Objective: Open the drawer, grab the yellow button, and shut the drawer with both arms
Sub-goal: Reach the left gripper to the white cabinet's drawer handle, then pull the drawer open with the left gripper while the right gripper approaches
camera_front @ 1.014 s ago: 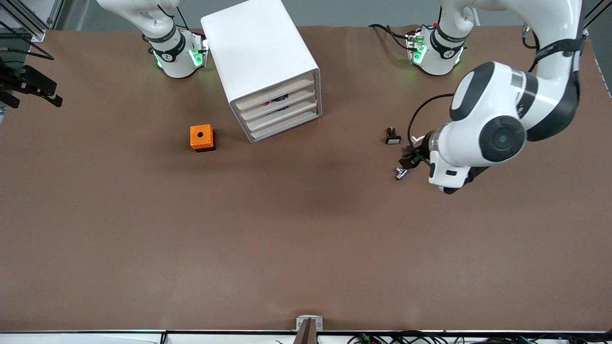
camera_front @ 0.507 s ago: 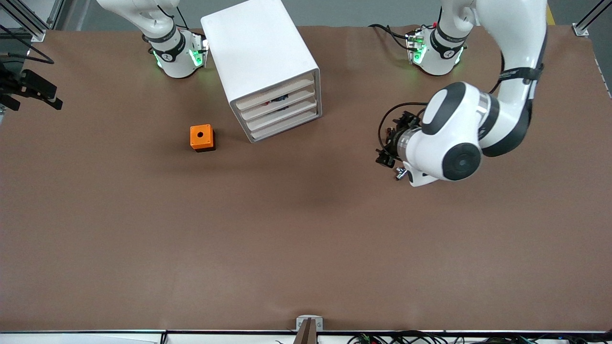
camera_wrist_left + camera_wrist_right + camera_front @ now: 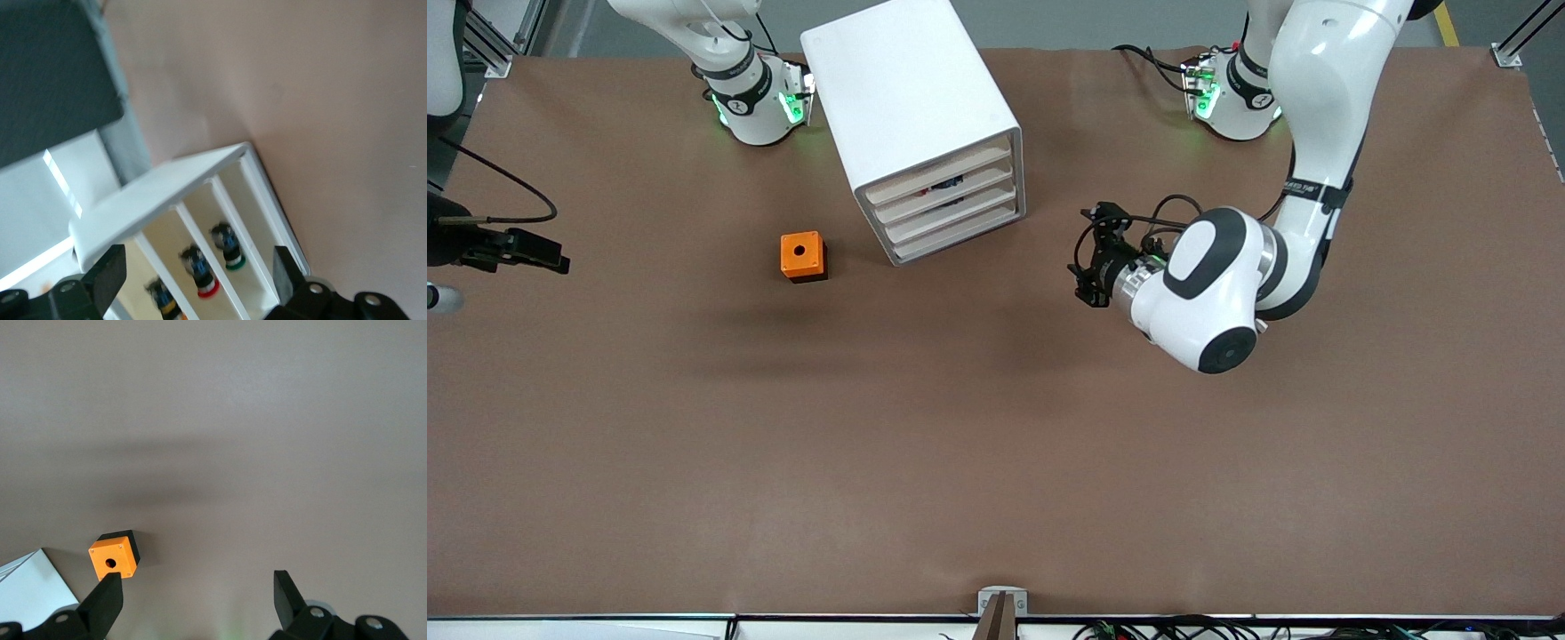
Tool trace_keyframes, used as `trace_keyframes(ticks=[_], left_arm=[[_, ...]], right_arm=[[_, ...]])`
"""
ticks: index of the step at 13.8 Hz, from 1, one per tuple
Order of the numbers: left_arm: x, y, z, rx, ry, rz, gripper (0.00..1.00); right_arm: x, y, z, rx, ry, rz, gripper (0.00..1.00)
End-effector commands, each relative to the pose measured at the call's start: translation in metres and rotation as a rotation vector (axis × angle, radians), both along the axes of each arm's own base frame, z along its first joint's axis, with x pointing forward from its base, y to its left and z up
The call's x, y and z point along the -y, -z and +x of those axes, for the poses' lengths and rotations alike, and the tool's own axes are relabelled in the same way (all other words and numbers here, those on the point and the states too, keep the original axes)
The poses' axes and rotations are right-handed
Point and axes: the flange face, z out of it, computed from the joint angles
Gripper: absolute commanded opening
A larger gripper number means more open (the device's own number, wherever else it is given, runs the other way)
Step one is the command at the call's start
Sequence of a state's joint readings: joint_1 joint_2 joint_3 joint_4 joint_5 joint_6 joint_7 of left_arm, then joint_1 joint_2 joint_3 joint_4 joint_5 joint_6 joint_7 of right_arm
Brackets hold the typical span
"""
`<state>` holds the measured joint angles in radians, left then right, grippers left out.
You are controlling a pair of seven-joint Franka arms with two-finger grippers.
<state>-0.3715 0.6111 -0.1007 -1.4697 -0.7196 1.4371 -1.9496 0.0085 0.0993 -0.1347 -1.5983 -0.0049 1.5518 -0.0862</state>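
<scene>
The left gripper (image 3: 1087,267) hangs wide-fingered beside the white cabinet (image 3: 914,116) — the right gripper (image 3: 197,603), fingers spread, over bare table near the orange cube (image 3: 802,256).

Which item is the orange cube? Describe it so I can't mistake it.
Start at the big white cabinet between the arm bases. Beside its drawer fronts, toward the right arm's end, sits the orange cube on the bare table: a small box on a dark base with one round hole on top.
</scene>
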Motion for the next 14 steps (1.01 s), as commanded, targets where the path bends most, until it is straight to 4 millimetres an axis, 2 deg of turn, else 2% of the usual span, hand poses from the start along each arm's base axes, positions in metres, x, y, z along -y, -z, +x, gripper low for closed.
trace_keyframes(ticks=[1,3,4,5,8,9,11,13,14], left_arm=[[0.031,0.017,-0.011,-0.128,-0.07,0.055,0.9],[0.041,0.025,-0.017,-0.209,-0.133,0.149,0.87],[0.051,0.028,-0.022,-0.277,-0.174,0.152,0.82],[0.067,0.033,-0.03,-0.34,-0.197,0.151,0.73],[0.088,0.045,-0.043,-0.448,-0.268,0.255,0.69],[0.093,0.046,-0.045,-0.461,-0.281,0.276,0.69],[0.11,0.043,-0.055,-0.486,-0.287,0.255,0.61],[0.122,0.04,-0.061,-0.496,-0.286,0.236,0.61],[0.137,0.035,-0.07,-0.486,-0.272,0.227,0.61]], right_arm=[[0.007,0.024,0.014,-0.058,-0.001,-0.019,1.0],[0.019,0.037,0.017,-0.077,0.018,-0.018,1.0],[0.019,0.045,0.019,-0.089,0.018,-0.018,1.0],[0.018,0.045,0.02,-0.087,0.026,-0.02,1.0],[0.011,0.045,0.021,-0.085,0.081,-0.012,1.0],[0.006,0.047,0.02,-0.094,0.138,-0.001,1.0],[-0.016,0.049,0.019,-0.111,0.204,-0.005,1.0],[-0.028,0.049,0.019,-0.121,0.306,-0.025,1.0],[-0.037,0.05,0.02,-0.123,0.33,-0.021,1.0]])
